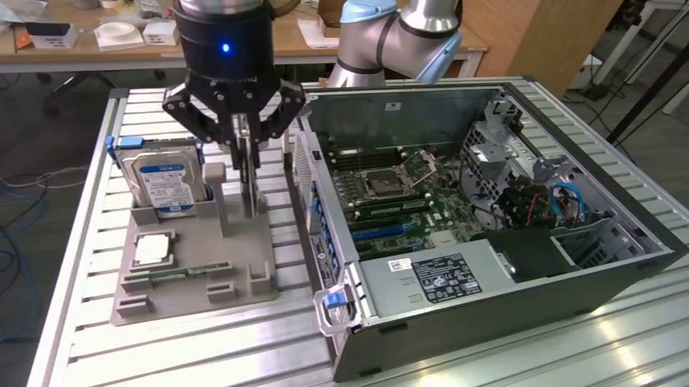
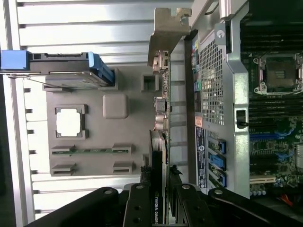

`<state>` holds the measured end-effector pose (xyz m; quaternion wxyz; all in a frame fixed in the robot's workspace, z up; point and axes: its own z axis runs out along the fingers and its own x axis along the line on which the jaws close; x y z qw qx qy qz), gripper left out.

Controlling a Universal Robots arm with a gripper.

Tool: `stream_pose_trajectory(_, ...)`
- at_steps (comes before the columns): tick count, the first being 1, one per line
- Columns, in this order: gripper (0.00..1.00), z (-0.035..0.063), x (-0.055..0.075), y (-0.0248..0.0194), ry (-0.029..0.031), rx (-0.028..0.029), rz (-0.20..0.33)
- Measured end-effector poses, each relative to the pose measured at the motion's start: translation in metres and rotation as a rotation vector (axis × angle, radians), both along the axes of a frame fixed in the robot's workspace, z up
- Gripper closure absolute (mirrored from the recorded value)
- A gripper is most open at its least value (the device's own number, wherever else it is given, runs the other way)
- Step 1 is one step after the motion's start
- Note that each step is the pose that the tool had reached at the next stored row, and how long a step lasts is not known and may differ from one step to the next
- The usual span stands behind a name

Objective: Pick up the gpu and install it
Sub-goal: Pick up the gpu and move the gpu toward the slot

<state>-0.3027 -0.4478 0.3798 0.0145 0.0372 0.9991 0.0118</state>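
Gripper fingers (image 2: 137,203) right up at the wrist cam, black and bolted, clamped on both flat faces of the gpu (image 2: 157,156). That's a firm grasp, card pinched edge-on between the pads. White lettering on the card's edge by the fingers reads "NVIDIA QUADR", rest cut off. Silver end bracket (image 2: 166,33) sticks out at the far end of the card.

Exterior view now: arm (image 1: 388,36) reaches in from behind the pc case (image 1: 603,282), silver tubes w/ blue joint caps, wrist pointing straight down. Blue light on the black gripper body. Gripper (image 1: 245,149) hangs over the grey holder tray (image 1: 161,302) at the exterior view's left, gpu (image 1: 251,181) upright in it, just beside the case's rear wall. Can't tell if the card's lower edge is clear of the tray.

Hard drive (image 1: 161,181) stands in the tray near the card, blue-white label, text too small to read. PSU sticker (image 1: 440,278) in the case: unreadable too.
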Motion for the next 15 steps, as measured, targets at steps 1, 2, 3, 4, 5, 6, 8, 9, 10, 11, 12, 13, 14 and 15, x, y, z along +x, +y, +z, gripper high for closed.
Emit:
stream_pose_trajectory(1, 0.74, 0.0033, 0.000, 0.0000, -0.0001, 0.0000, 0.000)
stream_pose_trajectory(2, 0.74, 0.0071, 0.000, 0.0000, -0.0003, 0.0001, 0.000)
stream_pose_trajectory(3, 0.74, 0.0105, 0.000, 0.0000, -0.0003, 0.0000, 0.000)
stream_pose_trajectory(4, 0.74, 0.0132, 0.000, 0.0000, -0.0005, 0.0000, 0.000)
stream_pose_trajectory(5, 0.74, 0.0162, 0.000, 0.0000, -0.0005, 0.0000, 0.000)
stream_pose_trajectory(6, 0.74, 0.0192, 0.000, 0.0000, -0.0007, 0.0000, 0.000)
stream_pose_trajectory(8, 0.74, 0.0252, 0.000, 0.0000, -0.0009, 0.0001, 0.000)
stream_pose_trajectory(9, 0.74, 0.0286, 0.000, 0.0000, -0.0009, 0.0000, 0.000)
stream_pose_trajectory(10, 0.74, 0.0317, 0.000, 0.0000, -0.0009, 0.0000, 0.000)
stream_pose_trajectory(11, 0.74, 0.0347, 0.000, 0.0000, -0.0011, 0.0000, 0.000)
stream_pose_trajectory(12, 0.74, 0.0377, 0.000, 0.0000, -0.0011, 0.0001, 0.000)
stream_pose_trajectory(13, 0.74, 0.0408, 0.000, 0.0000, -0.0012, 0.0000, 0.000)
stream_pose_trajectory(14, 0.74, 0.0442, 0.000, 0.0000, -0.0012, -0.0001, 0.000)
stream_pose_trajectory(15, 0.74, 0.0475, 0.000, 0.0000, -0.0014, 0.0000, 0.000)
